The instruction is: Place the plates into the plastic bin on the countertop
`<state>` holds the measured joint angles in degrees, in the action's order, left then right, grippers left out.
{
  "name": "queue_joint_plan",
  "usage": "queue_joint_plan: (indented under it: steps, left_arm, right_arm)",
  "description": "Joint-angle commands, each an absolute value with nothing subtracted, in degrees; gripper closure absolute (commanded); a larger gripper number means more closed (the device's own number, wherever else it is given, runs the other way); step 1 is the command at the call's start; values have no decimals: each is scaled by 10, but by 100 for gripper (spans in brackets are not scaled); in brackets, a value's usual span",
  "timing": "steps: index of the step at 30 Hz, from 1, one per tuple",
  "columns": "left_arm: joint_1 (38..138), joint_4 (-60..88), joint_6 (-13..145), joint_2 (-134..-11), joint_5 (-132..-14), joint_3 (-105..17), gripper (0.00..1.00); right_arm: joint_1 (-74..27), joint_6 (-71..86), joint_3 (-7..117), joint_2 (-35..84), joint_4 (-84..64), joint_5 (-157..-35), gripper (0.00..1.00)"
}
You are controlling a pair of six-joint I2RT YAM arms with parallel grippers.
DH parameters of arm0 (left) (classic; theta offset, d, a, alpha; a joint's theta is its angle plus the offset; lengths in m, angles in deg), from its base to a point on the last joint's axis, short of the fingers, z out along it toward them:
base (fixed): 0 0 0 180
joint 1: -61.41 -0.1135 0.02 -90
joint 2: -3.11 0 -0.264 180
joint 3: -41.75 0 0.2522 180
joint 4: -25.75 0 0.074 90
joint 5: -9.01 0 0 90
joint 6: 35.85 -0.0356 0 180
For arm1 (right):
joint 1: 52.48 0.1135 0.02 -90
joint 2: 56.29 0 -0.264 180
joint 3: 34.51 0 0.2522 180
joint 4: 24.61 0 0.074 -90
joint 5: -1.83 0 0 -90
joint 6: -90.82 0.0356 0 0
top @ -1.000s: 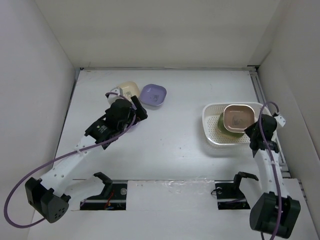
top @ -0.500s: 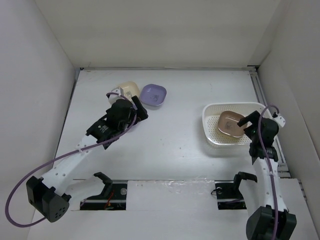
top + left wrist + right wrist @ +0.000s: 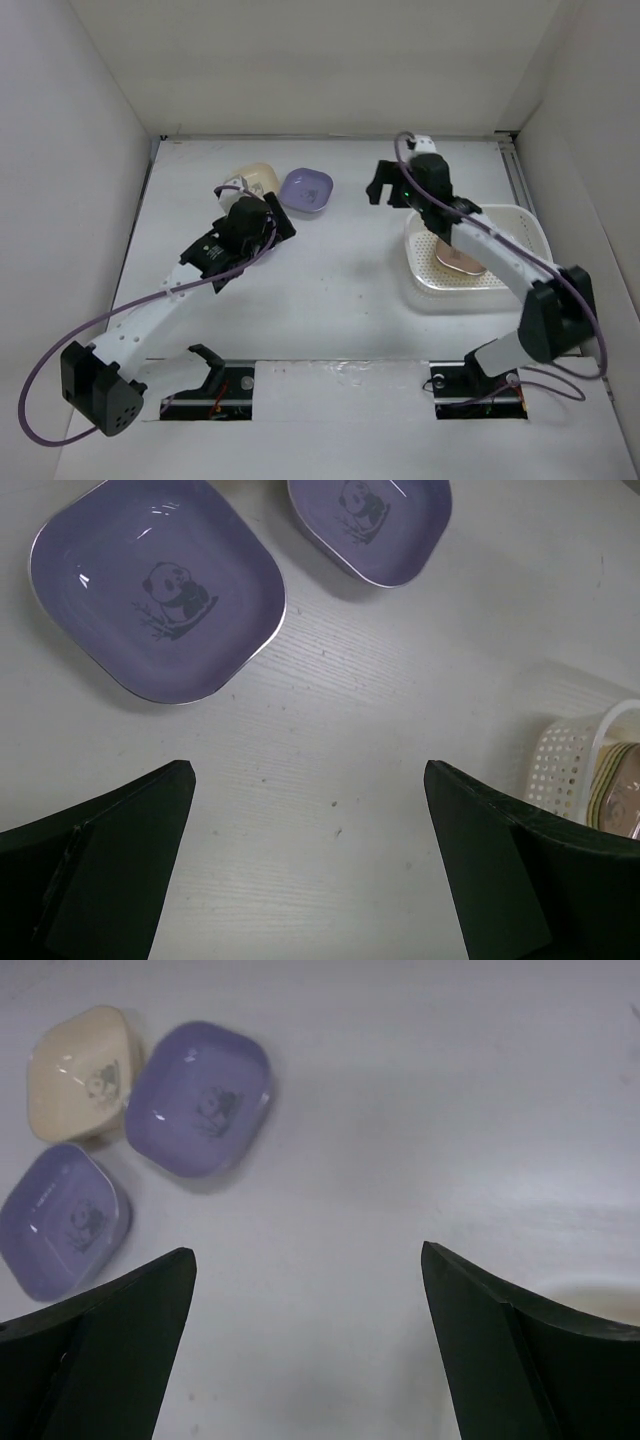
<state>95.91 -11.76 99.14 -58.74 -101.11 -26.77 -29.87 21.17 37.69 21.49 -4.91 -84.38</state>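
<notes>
Left pincer (image 3: 305, 770): jaws wide apart, nothing between them, poised over the plain white tabletop (image 3: 330, 730) just short of the near purple rounded-square plastic plate (image 3: 155, 585). That plate is shallow and glossy, with a pale rim and a small dark panda print at its centre, and it lies flat, right way up. The far purple rounded-square plastic plate (image 3: 370, 525) has the same shape and print and lies just beyond it, apart from it; in the top view it sits at the back of the tabletop (image 3: 307, 190). The cream rounded-square plastic plate (image 3: 258, 177) lies just to its left, also with a small centre print (image 3: 80, 1070). In the right wrist view the cream plate and both purple plates are bunched close together; I cannot tell whether their rims touch. Right pincer (image 3: 305, 1252): jaws likewise spread, empty, held over bare tabletop between that group and the bin. The right arm reaches from its base across the bin toward the back. White rectangular low-walled plastic bin (image 3: 522, 215): rounded corners, perforated walls (image 3: 575, 770), standing on the right side of the tabletop, well apart from the three loose plates. Inside it the pink-brown rounded-square plastic plate (image 3: 455, 258) lies uppermost. In the left wrist view more rims are stacked under it (image 3: 605, 792); the count cannot be read.
</notes>
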Motion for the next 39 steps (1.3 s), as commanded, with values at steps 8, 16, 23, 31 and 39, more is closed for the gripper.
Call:
queue_joint_plan:
  steps: [8,16,23,31,39]
  left_arm:
    - [957,-206,931,-598,-1037,-326,0]
    - [957,-204,926,-583,-1052,-314,0]
    - [957,-210,926,-559,-1063,-308,0]
    - [957,-210,920,-553,-1063,-308,0]
    - [957,-204,920,-542,-1058,-308,0]
  right_arm:
    - [-216,228,751,599,-28,-781,1]
    - [-181,252,960,774,86,-741,4]
    - [-203,280,940,806,87,-746,17]
    - [-236,290,818,750,67,-744,88]
    - [-260,261,740,587,35,-763,100]
